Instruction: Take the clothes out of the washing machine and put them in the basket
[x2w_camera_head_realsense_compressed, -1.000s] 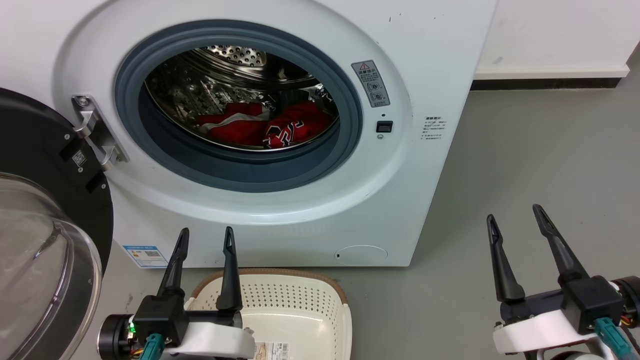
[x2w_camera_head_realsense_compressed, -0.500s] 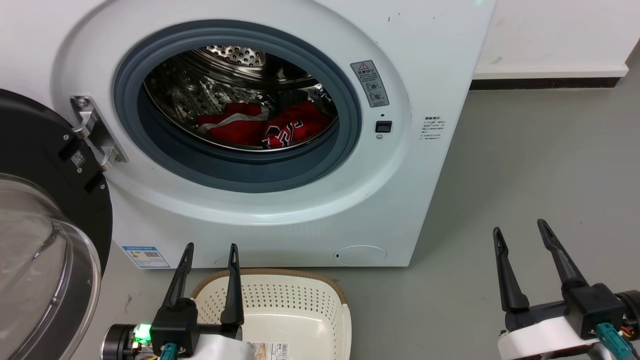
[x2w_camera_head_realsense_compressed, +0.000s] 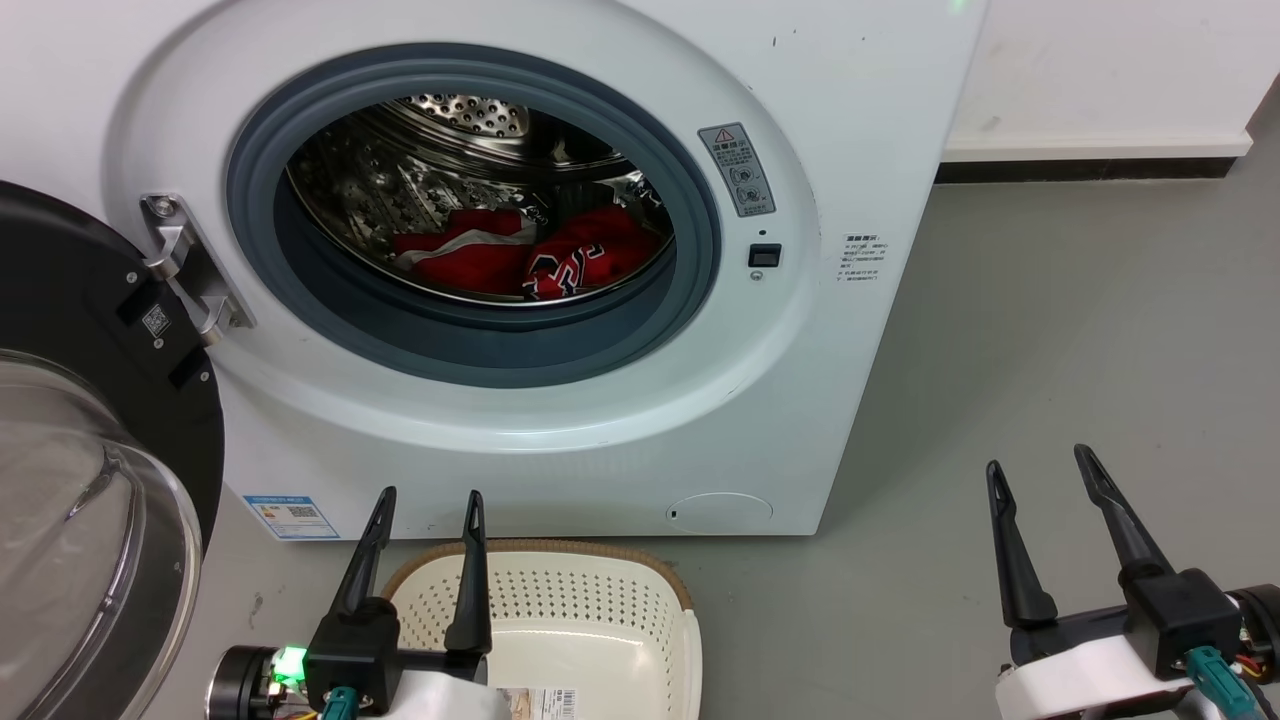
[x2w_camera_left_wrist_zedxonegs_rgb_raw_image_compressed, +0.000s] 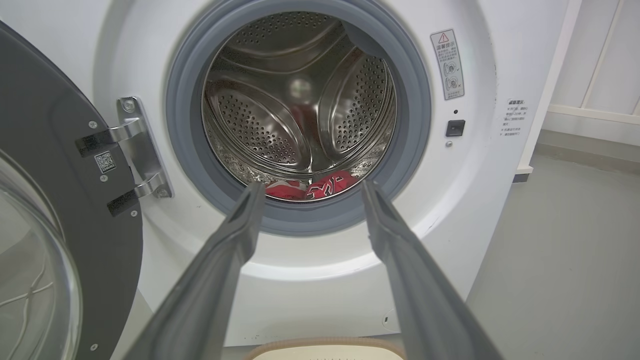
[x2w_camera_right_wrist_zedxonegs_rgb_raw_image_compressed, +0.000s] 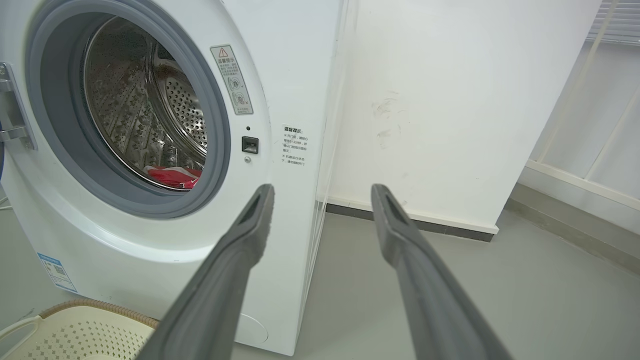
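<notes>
The washing machine (x2w_camera_head_realsense_compressed: 620, 440) is a smooth white front-loader occupying the 12 o'clock region of the head view, standing on a matte grey floor (x2w_camera_head_realsense_compressed: 1050, 330). Its circular opening is lined by one grey rubber door ring (x2w_camera_head_realsense_compressed: 480, 350); behind it sits one perforated, polished steel drum (x2w_camera_head_realsense_compressed: 470, 110) with raised ribs. The drum contains two red garments, both at the 6 o'clock position of the drum: one with a broad white stripe (x2w_camera_head_realsense_compressed: 460, 250) on the left, and one jersey (x2w_camera_head_realsense_compressed: 590, 255) with black-and-white lettering touching it on the right. One round door (x2w_camera_head_realsense_compressed: 60, 270), black-rimmed with a domed glass centre, hangs open at 9 o'clock on one bright metal hinge (x2w_camera_head_realsense_compressed: 190, 265). One basket (x2w_camera_head_realsense_compressed: 560, 590), cream plastic, rounded-rectangular, with perforated walls and a brown woven-look rim, stands on the floor at 6 o'clock, just beside the machine base; a printed label lies on its bottom. The left end effector (x2w_camera_head_realsense_compressed: 431, 492) is at 7 o'clock, above the basket's left edge, its two dark tapered fingers apart and gripping nothing. The right end effector (x2w_camera_head_realsense_compressed: 1037, 458) is at 4 o'clock above bare floor, fingers likewise apart and unloaded.
</notes>
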